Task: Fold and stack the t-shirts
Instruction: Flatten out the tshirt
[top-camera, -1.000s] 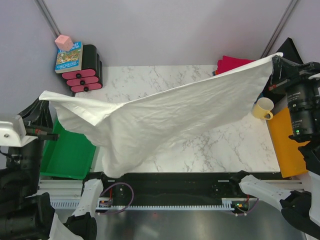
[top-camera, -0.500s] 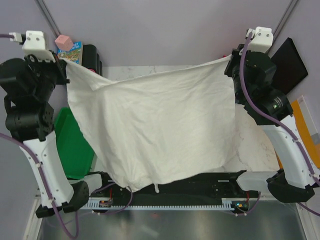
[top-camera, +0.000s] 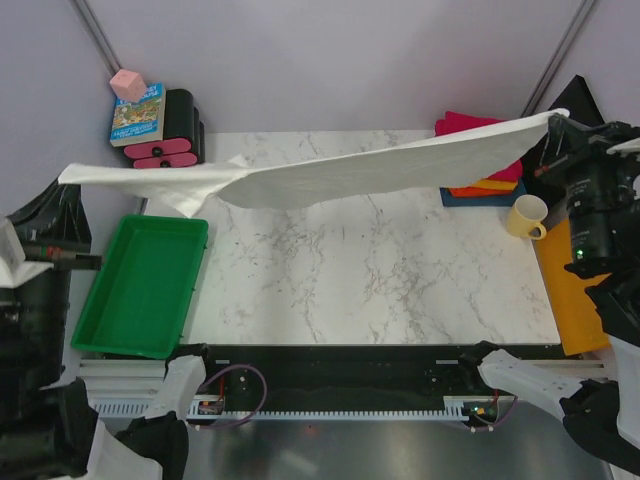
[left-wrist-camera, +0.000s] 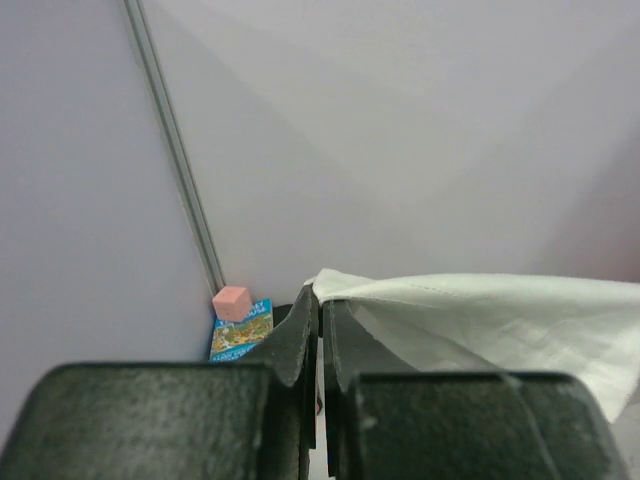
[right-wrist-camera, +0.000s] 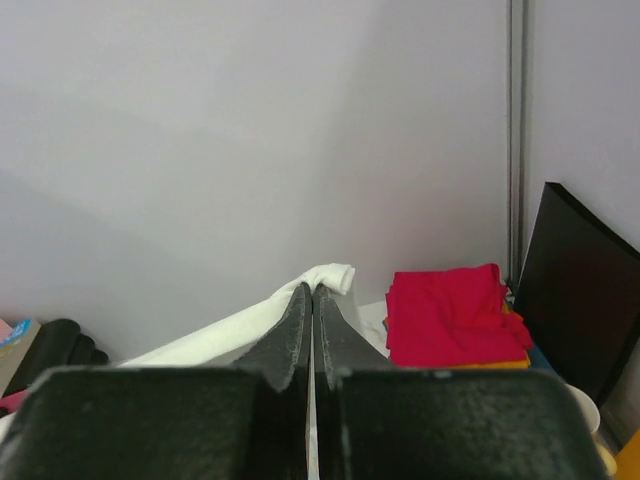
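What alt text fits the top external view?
A white shirt hangs stretched in the air across a marble table, one end pinched in the left pincer, the other in the right pincer. Beneath lie a green tray at left and, at right, a stack of folded shirts beside a yellow mug.

off-white t-shirt (top-camera: 350, 175) stretched above marble table (top-camera: 380, 290) (edge-on, nearly flat), green tray (top-camera: 140, 285) left

T-shirts, five in total: one off-white t-shirt (top-camera: 380, 170), one magenta t-shirt (top-camera: 462, 125), one yellow t-shirt, one orange t-shirt (top-camera: 487, 187), one dark blue t-shirt (top-camera: 452, 198). Green tray (top-camera: 140, 285): one. Yellow mug (top-camera: 526, 216): one. Pink cube (top-camera: 127, 84): one. Book (top-camera: 138, 112): one.
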